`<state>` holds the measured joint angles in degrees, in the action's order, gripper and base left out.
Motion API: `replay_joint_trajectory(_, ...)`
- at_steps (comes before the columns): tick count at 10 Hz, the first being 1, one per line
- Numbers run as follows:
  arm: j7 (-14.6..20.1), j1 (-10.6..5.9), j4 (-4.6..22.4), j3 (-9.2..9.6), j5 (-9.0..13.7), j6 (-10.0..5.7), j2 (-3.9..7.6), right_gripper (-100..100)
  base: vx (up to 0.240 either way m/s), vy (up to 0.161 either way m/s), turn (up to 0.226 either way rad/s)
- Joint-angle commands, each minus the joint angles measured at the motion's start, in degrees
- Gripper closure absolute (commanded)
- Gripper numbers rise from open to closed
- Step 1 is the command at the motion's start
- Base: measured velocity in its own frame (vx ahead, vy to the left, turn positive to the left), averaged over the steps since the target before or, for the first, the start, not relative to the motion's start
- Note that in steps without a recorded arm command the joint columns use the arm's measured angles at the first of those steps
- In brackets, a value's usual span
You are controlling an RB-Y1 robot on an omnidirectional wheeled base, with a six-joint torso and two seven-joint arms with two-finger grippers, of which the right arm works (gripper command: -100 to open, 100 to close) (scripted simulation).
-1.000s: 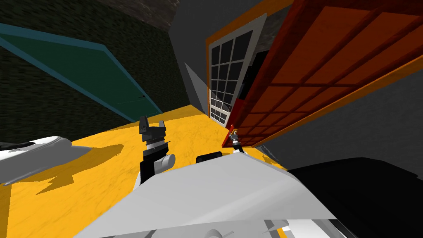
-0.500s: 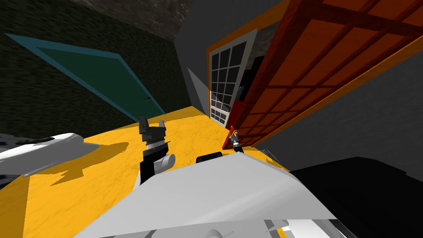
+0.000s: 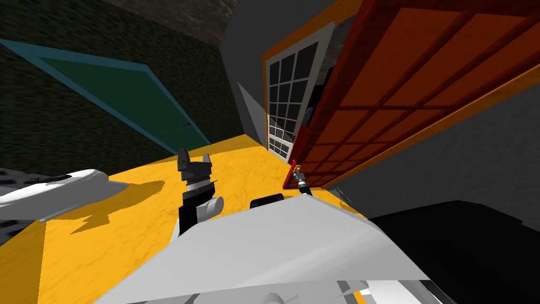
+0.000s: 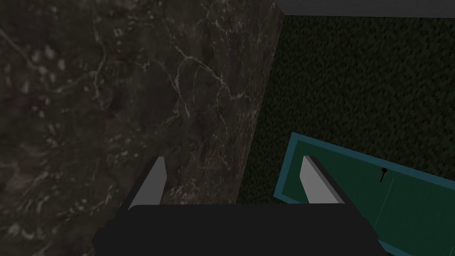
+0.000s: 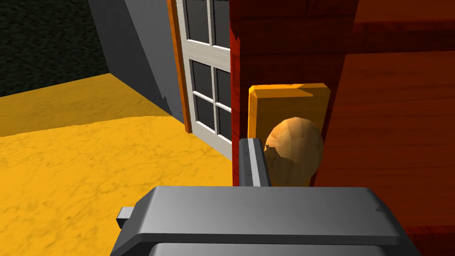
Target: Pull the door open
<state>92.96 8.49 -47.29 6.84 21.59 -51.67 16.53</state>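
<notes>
**Robot has turned a little, right gripper on the knob**

Since half a second ago the whole head view has swung slightly, which is the robot's own turn. The right gripper (image 3: 299, 172) stays at the red door (image 3: 401, 100). One finger (image 5: 253, 162) presses the side of the round tan knob (image 5: 293, 149) on its orange plate (image 5: 284, 104). The other finger is hidden, so the grip reads as clenched on the knob. A white glazed door (image 3: 287, 95) stands just beyond the red door's free edge. The left gripper (image 3: 194, 157) hangs released over the yellow floor (image 3: 132, 221), its fingers apart. A teal door (image 3: 126, 100) is well to the left, and a white rounded object (image 3: 58, 190) lies at the far left.
</notes>
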Motion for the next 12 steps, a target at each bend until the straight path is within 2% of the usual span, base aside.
replay_joint_trajectory(1, -0.01, 0.20, 0.12, -0.14, 0.08, 0.14, 0.11, 100, -0.008, 0.003, -0.024)
replay_joint_trajectory(5, -0.01, 0.20, 0.12, -0.14, 0.08, 0.14, 0.11, 100, -0.004, -0.002, -0.003)
replay_joint_trajectory(6, 0.70, 0.78, -0.33, 0.35, -0.26, 0.22, 1.01, -100, -0.136, 0.002, -0.002)
replay_joint_trajectory(9, 2.05, 1.86, -1.19, 1.28, -0.91, 0.36, 2.71, -100, -0.248, 0.004, -0.008)
replay_joint_trajectory(10, 1.71, 1.62, -0.94, 1.07, -0.76, 0.30, 2.33, -100, -0.105, -0.010, -0.004)
replay_joint_trajectory(12, 1.76, 1.33, 0.01, 0.44, -0.46, -0.27, 2.23, -100, 0.145, -0.041, 0.090)
